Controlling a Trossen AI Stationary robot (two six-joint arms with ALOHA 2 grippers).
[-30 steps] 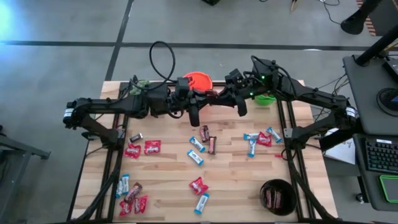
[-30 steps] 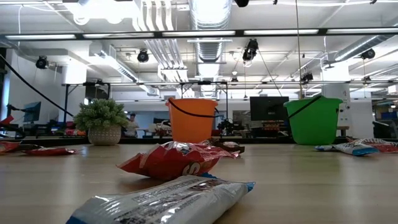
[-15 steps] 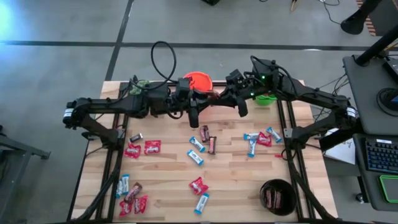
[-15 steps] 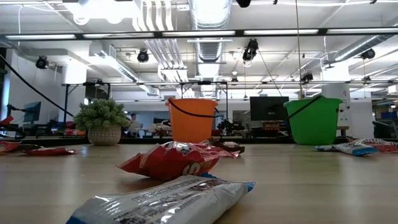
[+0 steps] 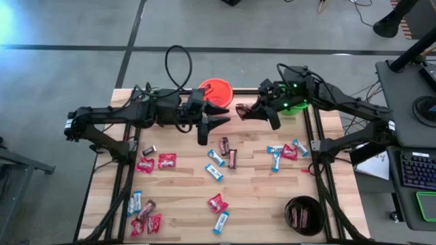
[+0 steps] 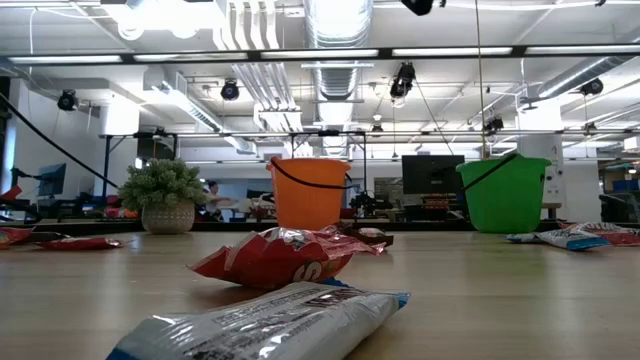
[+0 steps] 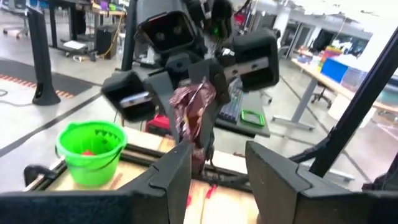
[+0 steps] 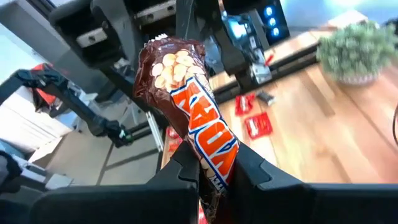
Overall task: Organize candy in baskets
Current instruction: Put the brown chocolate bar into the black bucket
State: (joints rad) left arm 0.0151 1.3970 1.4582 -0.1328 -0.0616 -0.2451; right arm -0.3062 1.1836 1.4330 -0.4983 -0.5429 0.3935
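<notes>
Above the table's far middle, my right gripper (image 5: 253, 111) is shut on a dark brown candy bar (image 8: 193, 106) with orange lettering. My left gripper (image 5: 221, 114) stands open just left of that bar, its fingers (image 7: 177, 171) apart and touching nothing. The orange basket (image 5: 215, 90) stands at the far edge behind the two grippers. Beneath my right arm is the green basket (image 5: 291, 107), with something red inside it (image 7: 87, 151). At the near right, the black basket (image 5: 304, 215) holds dark candy. Loose candy (image 5: 219, 160) lies flat across the table. My right gripper pinches one end of the brown candy bar (image 8: 214, 171) between its two fingers. The fingers come roughly level from the table's right. The rest of the bar sticks out past the fingertips toward my left gripper, clear of the table.
A small potted plant (image 5: 155, 93) stands at the far left. Candy clusters lie at the right (image 5: 283, 152), the near left (image 5: 143, 215) and the near middle (image 5: 218, 204). Bare wood shows between them. Red and blue-white wrappers (image 6: 275, 258) lie close to the low camera.
My left gripper has opened, let go of the brown candy bar and drawn back toward the table's left. My right gripper, still shut on the bar, has carried it a little toward the table's right, toward the green basket.
</notes>
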